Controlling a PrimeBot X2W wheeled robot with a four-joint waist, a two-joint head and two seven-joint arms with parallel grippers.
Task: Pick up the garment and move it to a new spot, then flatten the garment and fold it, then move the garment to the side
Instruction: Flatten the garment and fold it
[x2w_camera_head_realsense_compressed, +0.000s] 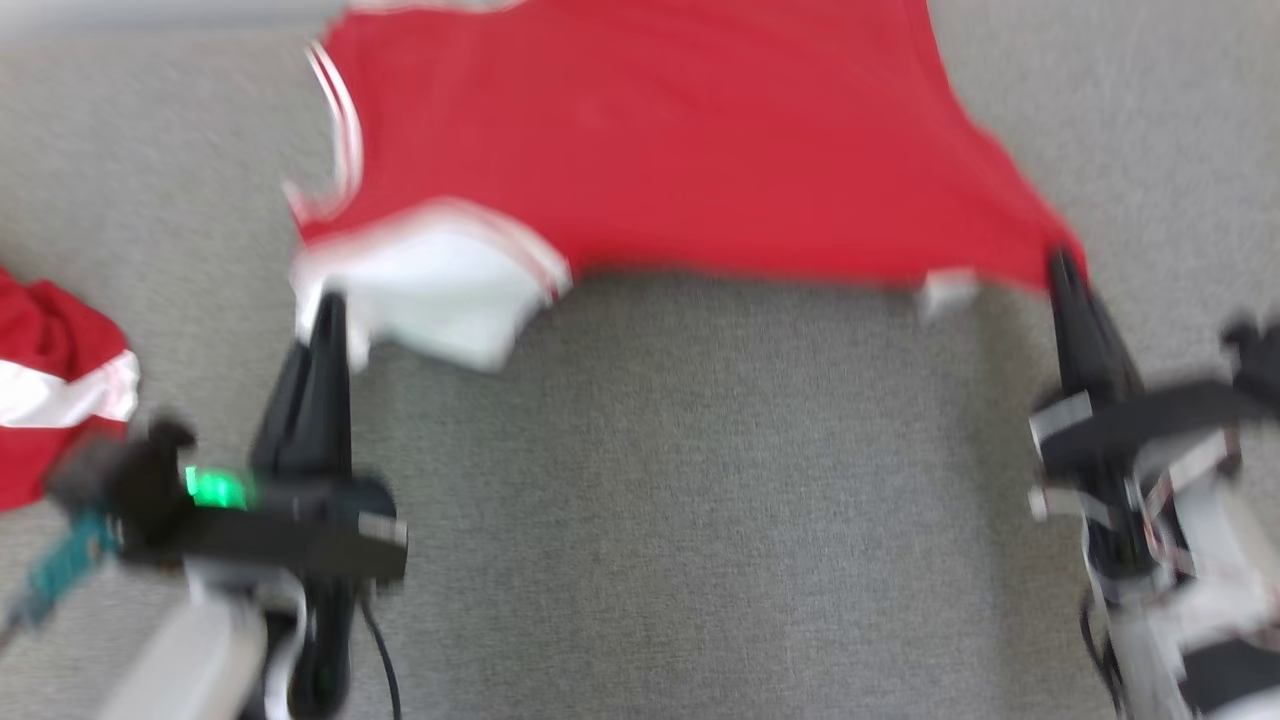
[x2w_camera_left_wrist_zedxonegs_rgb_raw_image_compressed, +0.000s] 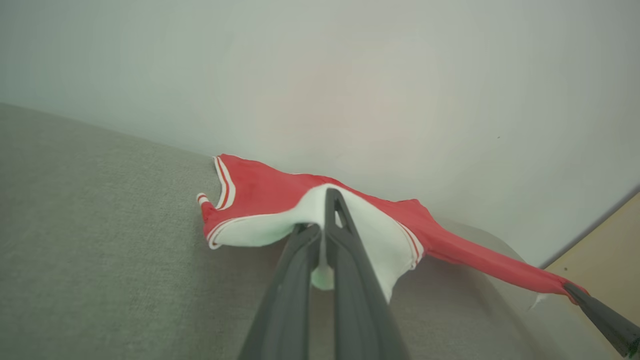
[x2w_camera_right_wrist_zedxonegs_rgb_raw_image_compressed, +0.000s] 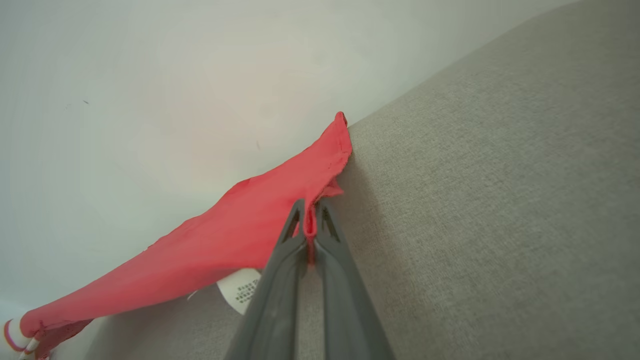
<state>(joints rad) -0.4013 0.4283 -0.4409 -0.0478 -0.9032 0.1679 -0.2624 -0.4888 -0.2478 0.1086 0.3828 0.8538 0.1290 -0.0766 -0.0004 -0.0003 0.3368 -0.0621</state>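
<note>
A red garment (x2w_camera_head_realsense_compressed: 640, 140) with white striped trim lies stretched across the far part of the grey surface. My left gripper (x2w_camera_head_realsense_compressed: 330, 310) is shut on its white panel (x2w_camera_head_realsense_compressed: 440, 290) at the near left corner; in the left wrist view the fingers (x2w_camera_left_wrist_zedxonegs_rgb_raw_image_compressed: 345, 240) pinch that white cloth (x2w_camera_left_wrist_zedxonegs_rgb_raw_image_compressed: 260, 232). My right gripper (x2w_camera_head_realsense_compressed: 1062, 262) is shut on the red near right corner, and the right wrist view shows red fabric (x2w_camera_right_wrist_zedxonegs_rgb_raw_image_compressed: 240, 235) clamped between its fingers (x2w_camera_right_wrist_zedxonegs_rgb_raw_image_compressed: 327, 235). A white label (x2w_camera_right_wrist_zedxonegs_rgb_raw_image_compressed: 243, 294) hangs under the hem. The head view is blurred.
Another red and white cloth (x2w_camera_head_realsense_compressed: 55, 380) lies bunched at the left edge of the grey surface (x2w_camera_head_realsense_compressed: 700, 480). A pale wall (x2w_camera_left_wrist_zedxonegs_rgb_raw_image_compressed: 350, 75) rises right behind the garment. A tan floor strip (x2w_camera_left_wrist_zedxonegs_rgb_raw_image_compressed: 610, 240) shows beyond the surface's edge.
</note>
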